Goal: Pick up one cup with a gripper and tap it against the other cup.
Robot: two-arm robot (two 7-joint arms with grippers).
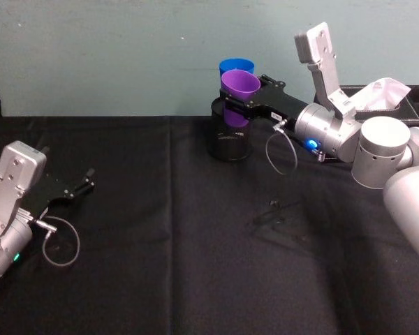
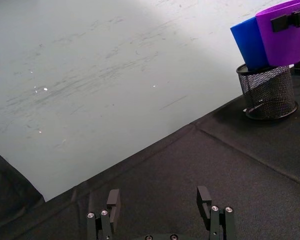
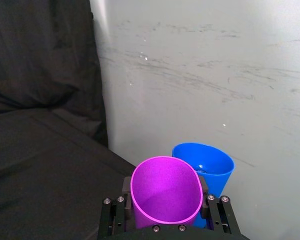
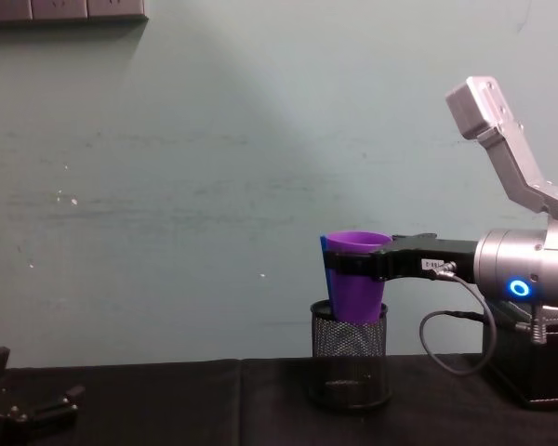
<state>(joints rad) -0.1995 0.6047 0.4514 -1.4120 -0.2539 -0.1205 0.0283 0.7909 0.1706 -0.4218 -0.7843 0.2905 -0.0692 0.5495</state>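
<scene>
- The pick-up is judged done: the purple cup (image 1: 239,84) is being clasped by the right gripper (image 1: 237,103) above the mesh holder (image 1: 230,143), far centre.
- It is being held at the blue cup (image 1: 235,66); whether they touch cannot be told, so the tap is perhaps still to be made.
- The left gripper (image 1: 80,183), fingers spread, is being rested near left.

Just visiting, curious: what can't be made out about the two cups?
Blue cup: chest view, mostly behind the purple cup in the right gripper.
Whether the cups touch: left wrist view, they overlap, hiding any gap.
What the blue cup stands on: head view, purple cup and mesh holder cover its bottom.
Left gripper, parked left: chest view's corner cuts it off.
</scene>
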